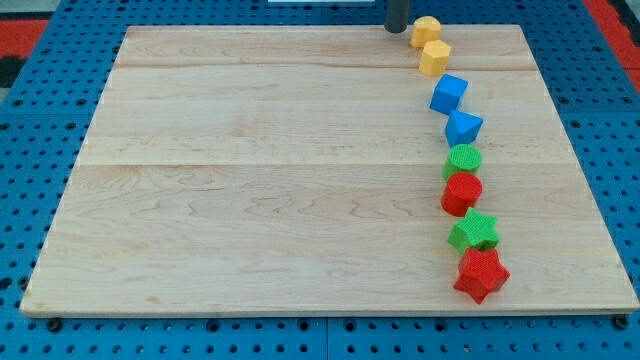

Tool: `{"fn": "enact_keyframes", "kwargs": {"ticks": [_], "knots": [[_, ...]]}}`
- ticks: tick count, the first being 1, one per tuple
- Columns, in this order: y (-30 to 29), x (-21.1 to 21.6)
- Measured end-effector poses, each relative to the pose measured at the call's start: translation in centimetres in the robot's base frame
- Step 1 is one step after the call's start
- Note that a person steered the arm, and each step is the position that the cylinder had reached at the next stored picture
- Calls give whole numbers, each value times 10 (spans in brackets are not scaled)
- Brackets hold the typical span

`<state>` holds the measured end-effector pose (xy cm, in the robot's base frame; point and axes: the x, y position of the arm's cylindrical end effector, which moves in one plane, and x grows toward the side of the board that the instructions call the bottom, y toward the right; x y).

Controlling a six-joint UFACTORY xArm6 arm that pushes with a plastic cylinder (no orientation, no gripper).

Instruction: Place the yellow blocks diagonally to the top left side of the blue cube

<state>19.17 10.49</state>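
Note:
Two yellow blocks lie near the view's top right of the wooden board (250, 180): a rounded yellow block (426, 29) at the top edge and a yellow hexagonal block (435, 58) touching it just below. The blue cube (449, 93) sits directly below and slightly right of them. My tip (397, 30) is a dark rod end at the board's top edge, just left of the rounded yellow block, close to it or touching it.
Below the blue cube runs a column of blocks: a blue triangular block (463, 128), a green round block (463, 160), a red round block (462, 192), a green star (474, 232) and a red star (482, 274). A blue pegboard surrounds the board.

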Motion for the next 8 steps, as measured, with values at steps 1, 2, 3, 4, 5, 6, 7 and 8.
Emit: {"fn": "enact_keyframes", "kwargs": {"ticks": [1, 2, 3, 4, 5, 6, 7, 8], "knots": [[22, 0], [56, 0], [111, 1], [160, 14], [75, 49], [-6, 46], [-27, 41], [3, 32]]}}
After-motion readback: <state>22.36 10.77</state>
